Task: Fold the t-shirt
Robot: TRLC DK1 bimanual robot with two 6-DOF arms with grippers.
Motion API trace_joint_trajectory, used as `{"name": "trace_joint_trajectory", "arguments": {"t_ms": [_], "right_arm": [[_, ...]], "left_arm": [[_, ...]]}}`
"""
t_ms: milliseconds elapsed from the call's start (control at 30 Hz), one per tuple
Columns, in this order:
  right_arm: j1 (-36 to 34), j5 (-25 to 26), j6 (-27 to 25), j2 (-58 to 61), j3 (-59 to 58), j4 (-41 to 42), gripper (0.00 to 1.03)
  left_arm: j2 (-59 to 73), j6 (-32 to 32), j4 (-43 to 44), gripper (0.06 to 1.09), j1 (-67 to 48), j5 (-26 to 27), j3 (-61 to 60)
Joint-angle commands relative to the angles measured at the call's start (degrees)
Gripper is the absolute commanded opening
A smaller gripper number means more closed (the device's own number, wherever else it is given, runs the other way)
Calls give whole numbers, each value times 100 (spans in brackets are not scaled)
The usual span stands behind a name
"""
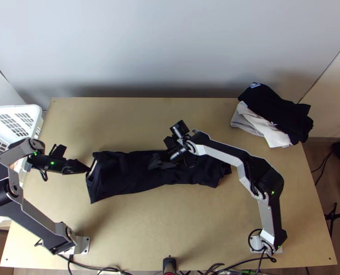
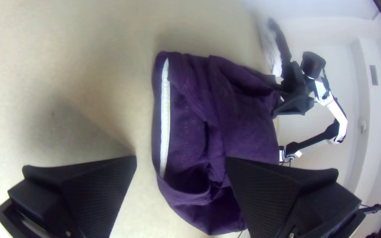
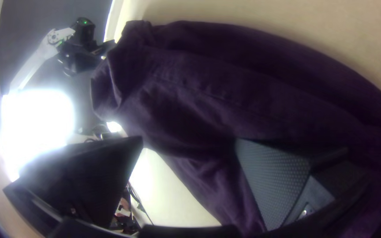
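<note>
You have soft, fairly even light over the table [image 1: 202,220] in your top view, with a dim band low on the wall [image 1: 147,46] behind it. Your left wrist view shows a soft-edged shadow [image 2: 67,128] on the pale wood. In your right wrist view, white glare [image 3: 38,125] burns out one side while the t-shirt [image 3: 199,88] lies dim. Both wrist views give you bent edges and darkened corners.

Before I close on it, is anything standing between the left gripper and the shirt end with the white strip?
Nothing visible does. The left gripper is open right by that end of the shirt, near the white strip. The right gripper is farther along, around the shirt's middle.
</note>
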Motion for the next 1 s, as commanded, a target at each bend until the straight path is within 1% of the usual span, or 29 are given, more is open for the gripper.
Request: {"name": "trace_joint_trajectory", "arguments": {"t_ms": [0, 333, 533, 733, 867, 967], "right_arm": [[3, 3, 2, -1, -6, 2, 98], [3, 3, 2, 7, 3, 2, 98], [3, 3, 2, 7, 3, 2, 98], [3, 3, -7, 7, 3, 2, 98], [3, 3, -24, -1, -6, 2, 98], [3, 3, -33, -1, 3, 2, 98]], "left_arm": [[132, 31, 153, 104, 133, -264, -66], [396, -4, -58, 104, -535, 281, -216], [448, -48, -163, 104, -764, 465, -154], [510, -13, -506, 104, -905, 1028, 57], [562, -13, -594, 104, -1019, 1230, 145], [562, -13, -673, 104, -1133, 1493, 206]]}}
